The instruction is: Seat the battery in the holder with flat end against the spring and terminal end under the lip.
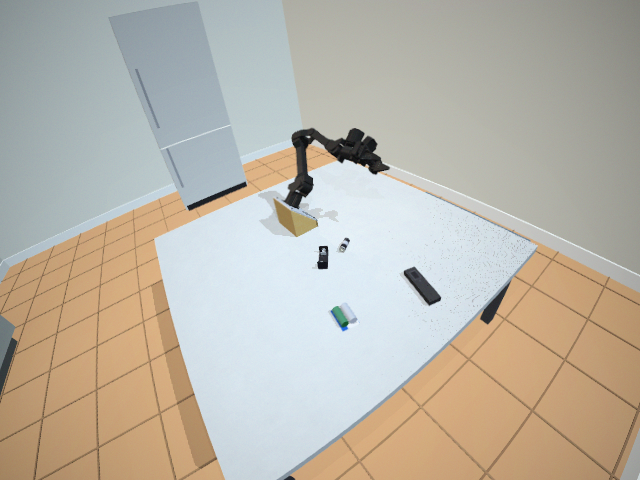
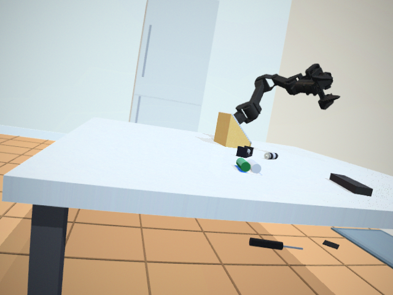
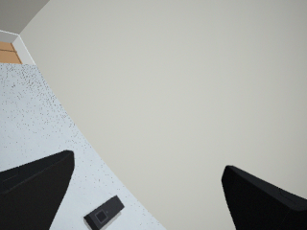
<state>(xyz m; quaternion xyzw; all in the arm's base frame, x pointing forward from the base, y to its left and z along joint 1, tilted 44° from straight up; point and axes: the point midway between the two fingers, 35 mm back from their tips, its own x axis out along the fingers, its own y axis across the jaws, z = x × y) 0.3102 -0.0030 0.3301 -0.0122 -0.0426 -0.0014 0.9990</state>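
Note:
A small battery point(image 1: 343, 244) point(image 2: 271, 155), silver with a dark end, lies on its side on the white table point(image 1: 258, 361) point(image 2: 126, 165). The black holder point(image 1: 322, 256) point(image 2: 245, 151) stands just left of it, apart from it. My gripper point(image 1: 381, 167) point(image 2: 328, 101) point(image 3: 150, 169) is open and empty. It hangs high in the air near the table's far edge, well away from the battery and the holder. Neither of them shows in the wrist view.
A tan wedge point(image 1: 294, 221) point(image 2: 228, 133) stands in front of the arm's base. A flat black remote-like bar point(image 1: 421, 285) point(image 2: 350, 184) point(image 3: 104, 213) lies to the right. A green roll point(image 1: 338, 314) point(image 2: 242, 165) and a white roll point(image 1: 349, 312) point(image 2: 255, 166) lie on a blue pad. A fridge point(image 1: 175, 103) stands behind. A screwdriver point(image 2: 266, 243) lies on the floor.

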